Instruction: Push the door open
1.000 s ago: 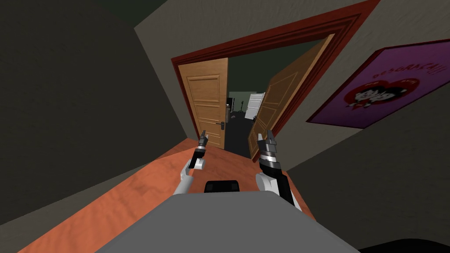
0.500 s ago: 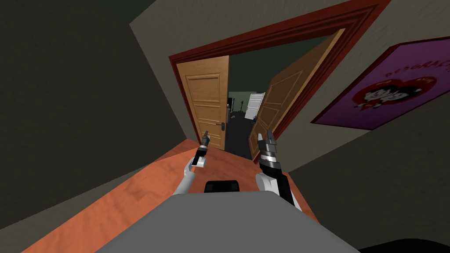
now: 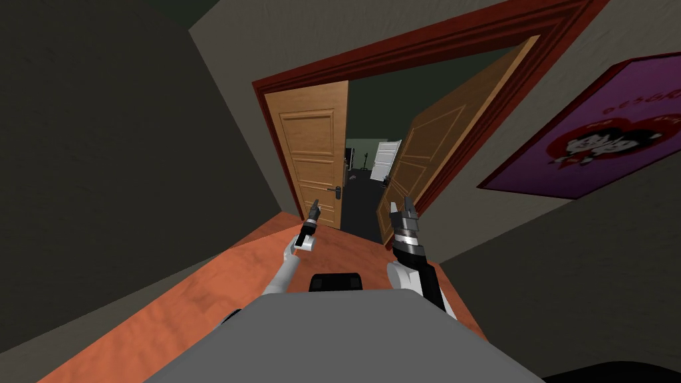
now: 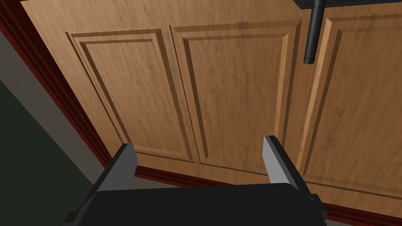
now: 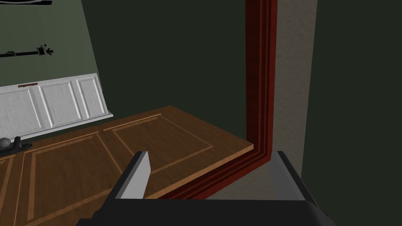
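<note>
While the head camera looks down an orange floor [image 3: 219,292], the doorway stands at twelve o'clock: a dark red frame [image 3: 269,133] around two wooden leaves. The left door leaf [image 3: 312,156], at eleven o'clock, lies flat in the frame. The right door leaf [image 3: 425,156], at one o'clock, is swung away into the room beyond. The left gripper [image 3: 314,205] is raised before the shut leaf's lower panel, below its black handle [image 3: 334,191]. The right gripper [image 3: 401,206] is up at the foot of the open leaf. A purple poster [image 3: 598,143] hangs at two o'clock.

From the left wrist, the left gripper [image 4: 200,151] has its fingers [image 4: 275,157] spread wide, holding nothing. The panelled left door leaf [image 4: 235,98] is close at its twelve o'clock and the handle [image 4: 313,37] at about one o'clock. I cannot tell whether it touches the leaf.

From the right wrist, the right gripper [image 5: 210,164] is likewise spread and empty. It points where the right door leaf [image 5: 117,157] meets the frame [image 5: 261,78].

A thin fingertip may catch in the panel moulding during the push and skid sideways. A forward roll may also drive the right gripper into the jamb.
</note>
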You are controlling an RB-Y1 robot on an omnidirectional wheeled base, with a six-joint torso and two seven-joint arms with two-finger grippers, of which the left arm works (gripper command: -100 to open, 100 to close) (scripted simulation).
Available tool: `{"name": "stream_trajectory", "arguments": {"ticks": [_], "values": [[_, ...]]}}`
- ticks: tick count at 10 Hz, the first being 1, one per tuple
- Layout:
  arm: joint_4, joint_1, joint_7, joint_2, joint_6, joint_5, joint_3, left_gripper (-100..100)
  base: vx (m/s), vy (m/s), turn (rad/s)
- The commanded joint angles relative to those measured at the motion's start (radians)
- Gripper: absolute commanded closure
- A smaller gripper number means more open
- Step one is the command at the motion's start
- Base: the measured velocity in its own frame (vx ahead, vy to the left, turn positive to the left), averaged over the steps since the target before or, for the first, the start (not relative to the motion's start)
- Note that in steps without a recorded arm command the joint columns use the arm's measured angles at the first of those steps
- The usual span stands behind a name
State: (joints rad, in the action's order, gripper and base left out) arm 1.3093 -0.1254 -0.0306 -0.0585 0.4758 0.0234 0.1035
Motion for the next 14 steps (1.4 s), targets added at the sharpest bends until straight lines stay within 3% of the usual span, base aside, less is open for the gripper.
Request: {"name": "stream_trajectory", "arguments": {"ticks": [1, 6, 14], "values": [[-0.050, -0.026, -0.007, 0.001, -0.002, -0.004, 0.004, -100, 0.107, 0.041, -0.019], [-0.211, -0.115, -0.021, 0.014, -0.012, -0.017, 0.012, -100, 0.097, 0.046, -0.016], [-0.419, -0.235, -0.040, 0.044, -0.026, -0.034, 0.023, -100, 0.094, 0.043, -0.014]]}}
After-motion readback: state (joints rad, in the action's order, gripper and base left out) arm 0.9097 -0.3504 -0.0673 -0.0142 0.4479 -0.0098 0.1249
